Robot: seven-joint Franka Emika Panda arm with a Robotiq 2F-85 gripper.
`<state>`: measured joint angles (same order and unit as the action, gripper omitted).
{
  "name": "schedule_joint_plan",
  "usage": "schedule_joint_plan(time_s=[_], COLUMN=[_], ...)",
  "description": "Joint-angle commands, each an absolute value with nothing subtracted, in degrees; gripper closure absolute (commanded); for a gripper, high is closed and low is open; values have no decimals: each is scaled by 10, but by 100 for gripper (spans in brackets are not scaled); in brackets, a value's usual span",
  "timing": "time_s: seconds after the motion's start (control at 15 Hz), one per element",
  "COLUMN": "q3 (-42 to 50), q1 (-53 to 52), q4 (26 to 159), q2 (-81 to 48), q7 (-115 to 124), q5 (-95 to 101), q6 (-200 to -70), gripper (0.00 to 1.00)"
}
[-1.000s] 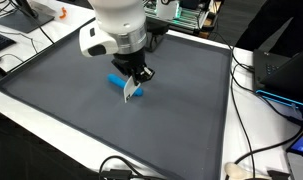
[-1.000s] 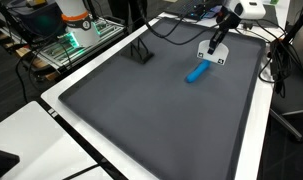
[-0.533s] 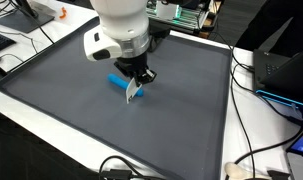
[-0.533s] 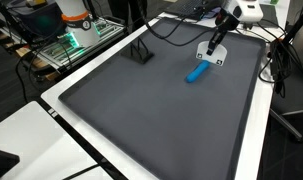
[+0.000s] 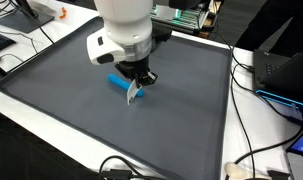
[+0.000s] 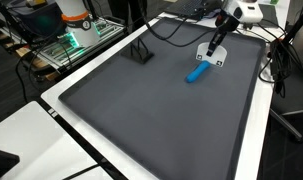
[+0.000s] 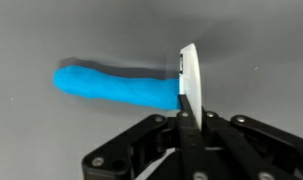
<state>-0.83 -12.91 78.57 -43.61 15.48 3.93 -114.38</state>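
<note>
My gripper (image 7: pixel 188 116) is shut on a thin white flat piece (image 7: pixel 188 72), held upright by its upper edge between the black fingers. A blue stick-shaped object (image 7: pixel 113 86) lies on the dark grey mat (image 5: pixel 61 75), just behind the white piece, with one end next to it. In both exterior views the gripper (image 5: pixel 141 80) (image 6: pixel 217 42) hangs low over the mat. The white piece (image 5: pixel 133 92) (image 6: pixel 213 53) dangles from it close to the blue object (image 5: pixel 118 82) (image 6: pixel 198 72). I cannot tell whether the white piece touches the mat.
A small black stand (image 6: pixel 141 52) sits on the mat near its far edge. Electronics with green lights (image 6: pixel 73 38) stand beyond the mat. A dark laptop-like device (image 5: pixel 283 68) and loose cables (image 5: pixel 249 150) lie off the mat's side.
The gripper and the white piece have barely moved beside the blue object. The gripper stays shut on the piece.
</note>
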Motion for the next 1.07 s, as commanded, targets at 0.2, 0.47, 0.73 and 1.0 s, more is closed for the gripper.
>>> schedule_joint_plan(time_s=[0.2,0.47,0.73,1.0], q3=[0,-1,-3,-4], q1=[-141,-141,-140,-136], q4=[768,765,768,782], q2=[-461,-465,-464,-454], q7=[163,163,161,159], q5=[62,60,56,52], q6=[-1130,-1116,-1109,-1111], gripper=[99,99,99,99])
